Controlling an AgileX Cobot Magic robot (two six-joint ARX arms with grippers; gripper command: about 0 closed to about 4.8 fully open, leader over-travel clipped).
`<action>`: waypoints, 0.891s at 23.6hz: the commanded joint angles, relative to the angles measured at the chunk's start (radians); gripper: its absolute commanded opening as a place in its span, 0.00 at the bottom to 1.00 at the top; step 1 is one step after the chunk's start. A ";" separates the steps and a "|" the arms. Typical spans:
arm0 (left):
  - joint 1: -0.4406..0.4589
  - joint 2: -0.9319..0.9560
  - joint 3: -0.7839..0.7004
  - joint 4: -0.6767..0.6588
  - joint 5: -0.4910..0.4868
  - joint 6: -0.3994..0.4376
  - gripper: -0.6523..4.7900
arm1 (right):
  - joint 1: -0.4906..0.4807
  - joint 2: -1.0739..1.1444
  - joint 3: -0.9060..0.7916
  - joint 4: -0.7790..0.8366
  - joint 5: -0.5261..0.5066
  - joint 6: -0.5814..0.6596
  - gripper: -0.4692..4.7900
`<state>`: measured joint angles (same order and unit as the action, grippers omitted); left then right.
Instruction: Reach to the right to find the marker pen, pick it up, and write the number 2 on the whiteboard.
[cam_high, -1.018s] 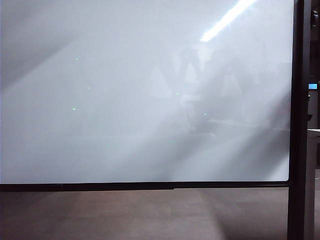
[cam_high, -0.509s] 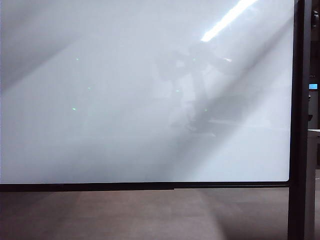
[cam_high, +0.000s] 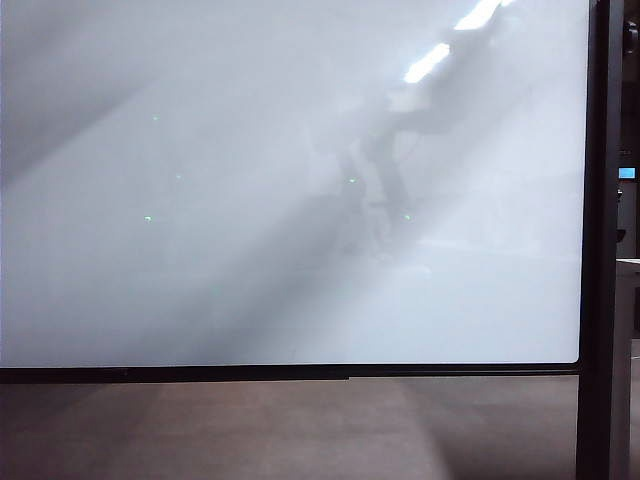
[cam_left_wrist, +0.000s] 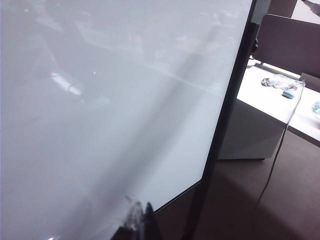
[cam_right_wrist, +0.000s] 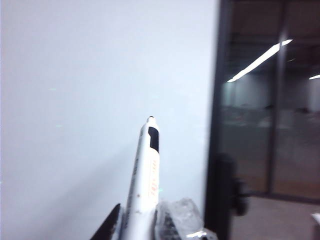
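The right hand (cam_right_wrist: 142, 227) is clamping the pen (cam_right_wrist: 144, 175), tip aiming at the whiteboard (cam_right_wrist: 75, 100) but clear of it; the left hand (cam_left_wrist: 140, 225) is waiting near the board's lower corner, grip unreadable.

Dull brown floor (cam_high: 250, 430) under large glossy white whiteboard (cam_high: 200, 250); dark frame post (cam_high: 603, 300) stands on it.

White marker pen (cam_right_wrist: 145, 175) with dark tip, pointing at the blank glossy whiteboard (cam_right_wrist: 90, 90), tip short of it
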<state>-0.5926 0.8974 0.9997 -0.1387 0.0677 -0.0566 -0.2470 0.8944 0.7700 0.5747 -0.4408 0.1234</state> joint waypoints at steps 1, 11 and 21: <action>0.002 -0.001 0.005 0.002 -0.001 0.004 0.11 | 0.077 -0.005 0.028 -0.051 0.006 0.007 0.18; 0.002 0.005 0.003 -0.004 -0.002 0.005 0.11 | 0.397 -0.005 0.084 -0.142 0.270 0.007 0.18; 0.002 0.005 0.003 -0.004 -0.001 0.005 0.11 | 0.602 0.017 0.084 -0.196 0.420 -0.023 0.09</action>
<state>-0.5922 0.9039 0.9997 -0.1535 0.0669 -0.0566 0.3470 0.9066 0.8494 0.3817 -0.0311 0.1074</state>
